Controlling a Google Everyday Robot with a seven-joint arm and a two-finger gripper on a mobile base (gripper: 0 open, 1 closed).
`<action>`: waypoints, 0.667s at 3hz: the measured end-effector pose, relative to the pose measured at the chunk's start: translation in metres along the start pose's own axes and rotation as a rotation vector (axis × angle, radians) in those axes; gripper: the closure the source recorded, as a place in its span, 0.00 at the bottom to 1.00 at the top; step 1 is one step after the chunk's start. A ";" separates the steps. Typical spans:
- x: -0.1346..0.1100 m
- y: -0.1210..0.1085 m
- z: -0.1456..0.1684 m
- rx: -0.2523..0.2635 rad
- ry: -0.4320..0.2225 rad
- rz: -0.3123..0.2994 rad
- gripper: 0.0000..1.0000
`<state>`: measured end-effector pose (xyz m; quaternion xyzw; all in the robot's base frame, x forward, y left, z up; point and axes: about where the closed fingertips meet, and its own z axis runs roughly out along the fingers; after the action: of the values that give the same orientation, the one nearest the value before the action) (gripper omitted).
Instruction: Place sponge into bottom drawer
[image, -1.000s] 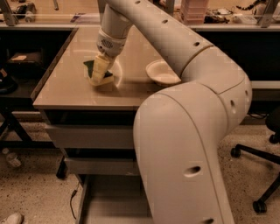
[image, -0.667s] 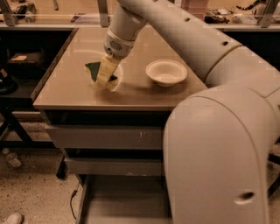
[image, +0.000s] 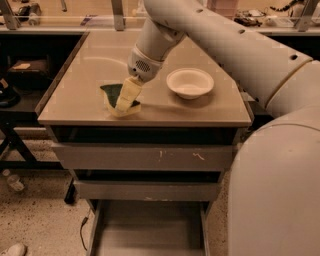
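Over the last second the gripper and the sponge have travelled together towards the front edge of the table. The white bowl has kept its place to their right, well apart from them. The sponge now sits close to that front edge, its dark green face up and a band of yellow showing beneath. The gripper's pale padded fingers are closed across it, so the grasp looks made and the carry looks begun. Whether the sponge is already clear of the surface or is sliding over it is hard to judge from this angle. The bulk of the arm has also swung to the right side of the view. That leaves the front of the cabinet open to sight. The bottom drawer stands pulled out below, its flat grey floor bare, while the two upper drawers are shut. For the task this means the pick is probably done. What remains is to bring the sponge out past the table edge, lower it in front of the closed drawers and release it over the tray. No brand, label or writing can be read anywhere. The only marks are a patch of small dots on the wrist housing and a few pale scuffs on the top drawer front.
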<state>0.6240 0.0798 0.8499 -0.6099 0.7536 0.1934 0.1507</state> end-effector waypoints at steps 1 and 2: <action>0.004 0.019 -0.004 -0.009 0.033 0.012 1.00; 0.019 0.062 -0.015 -0.019 0.058 0.084 1.00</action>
<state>0.5594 0.0670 0.8612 -0.5843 0.7808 0.1890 0.1148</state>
